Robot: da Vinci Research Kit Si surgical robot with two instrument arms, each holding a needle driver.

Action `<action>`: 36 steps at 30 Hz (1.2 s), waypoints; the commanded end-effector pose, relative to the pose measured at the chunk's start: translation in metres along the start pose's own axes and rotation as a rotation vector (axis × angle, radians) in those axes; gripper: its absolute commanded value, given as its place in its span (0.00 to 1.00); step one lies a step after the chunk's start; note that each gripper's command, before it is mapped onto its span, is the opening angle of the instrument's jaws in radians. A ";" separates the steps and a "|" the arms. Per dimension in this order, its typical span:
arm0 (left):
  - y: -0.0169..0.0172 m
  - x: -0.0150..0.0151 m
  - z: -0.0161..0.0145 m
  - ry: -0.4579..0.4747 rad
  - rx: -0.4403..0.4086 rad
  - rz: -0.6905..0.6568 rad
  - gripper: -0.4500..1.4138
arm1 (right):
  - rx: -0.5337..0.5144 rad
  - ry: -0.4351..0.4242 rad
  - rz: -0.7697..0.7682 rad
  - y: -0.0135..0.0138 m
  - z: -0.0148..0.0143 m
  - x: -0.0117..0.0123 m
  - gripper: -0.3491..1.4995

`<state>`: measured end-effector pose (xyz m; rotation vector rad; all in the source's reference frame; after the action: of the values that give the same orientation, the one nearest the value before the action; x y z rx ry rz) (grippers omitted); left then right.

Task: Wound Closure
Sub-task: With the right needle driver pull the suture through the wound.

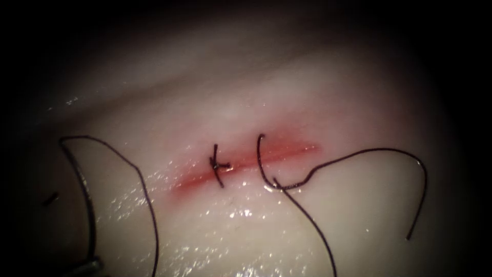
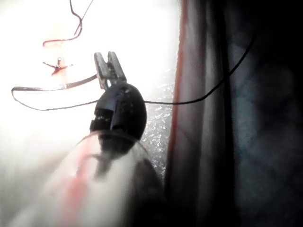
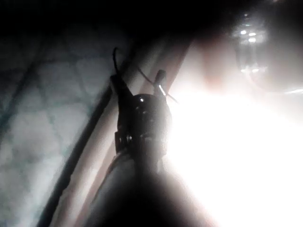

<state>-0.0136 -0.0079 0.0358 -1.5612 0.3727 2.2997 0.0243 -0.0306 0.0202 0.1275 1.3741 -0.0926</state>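
My left end effector [image 2: 107,62] is clamped on the needle [image 1: 85,205] near the end away from its thread [image 1: 359,152]. The needle is clear of the tissue [image 1: 307,92], well left of the cut [image 1: 294,150]. My right end effector [image 3: 138,78] stands open and, as far as I can tell, grips nothing. One tied stitch [image 1: 219,165] crosses the cut, with a loose strand just right of it. I judge that a firm needle grip matters here, and that slack must stay off that knot.
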 end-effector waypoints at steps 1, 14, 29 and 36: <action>0.0005 -0.0005 0.0006 0.001 -0.001 -0.001 0.00 | -0.025 -0.013 -0.012 0.0026 -0.0004 -0.0024 0.96; -0.0006 -0.0014 -0.0003 0.008 -0.016 0.000 0.00 | -0.063 0.015 -0.002 0.0063 -0.0067 -0.0067 0.95; -0.0106 -0.0029 -0.0077 -0.098 0.166 0.074 0.00 | -0.183 -0.024 0.036 0.0063 -0.0185 -0.0088 0.91; -0.0098 -0.0034 -0.0073 -0.103 0.180 0.081 0.00 | -0.230 -0.035 0.003 0.0146 -0.0141 -0.0174 0.89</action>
<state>-0.0018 -0.0022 0.0355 -1.3555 0.6140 2.3223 0.0086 -0.0145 0.0346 -0.0617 1.3309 0.0657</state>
